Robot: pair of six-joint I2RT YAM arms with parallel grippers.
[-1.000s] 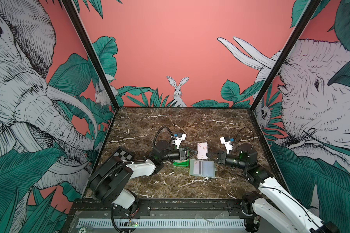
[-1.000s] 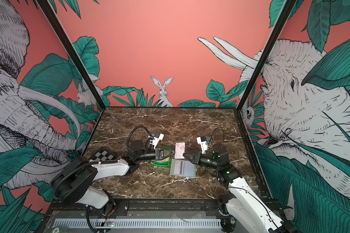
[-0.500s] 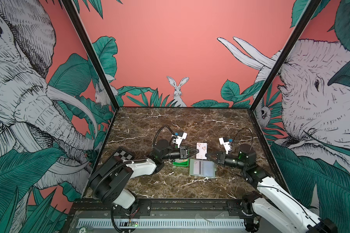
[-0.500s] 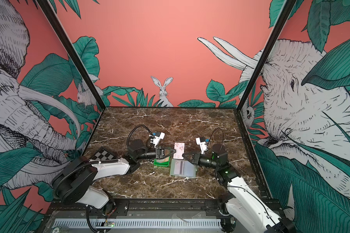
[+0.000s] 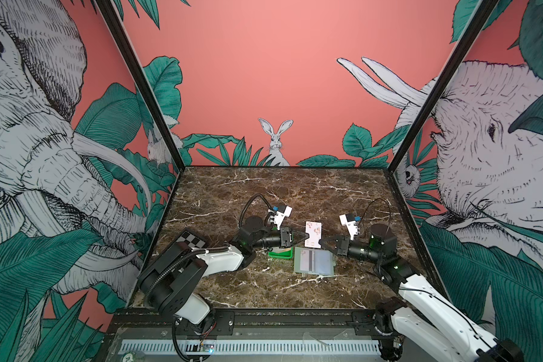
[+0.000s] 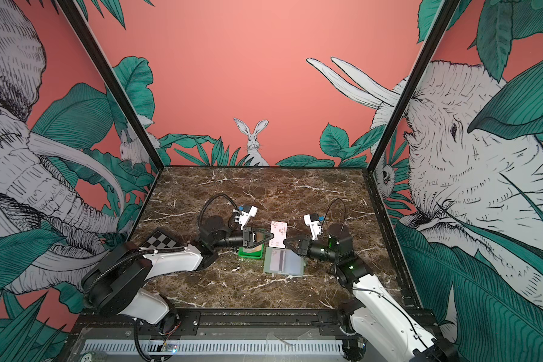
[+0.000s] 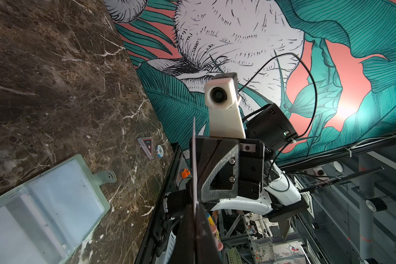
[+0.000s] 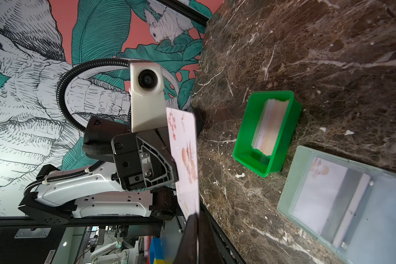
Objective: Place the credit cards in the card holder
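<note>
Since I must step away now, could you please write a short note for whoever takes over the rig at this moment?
Left hand: shut on one edge of a card.
Right hand: shut on the opposite edge; the card is held flat in the air.
Card holder: open flat beside the green tray; one sleeve seems filled.
Stack of cards: in the tray.
Done: one card lifted out. Left: sleeve it, then the rest.
</note>
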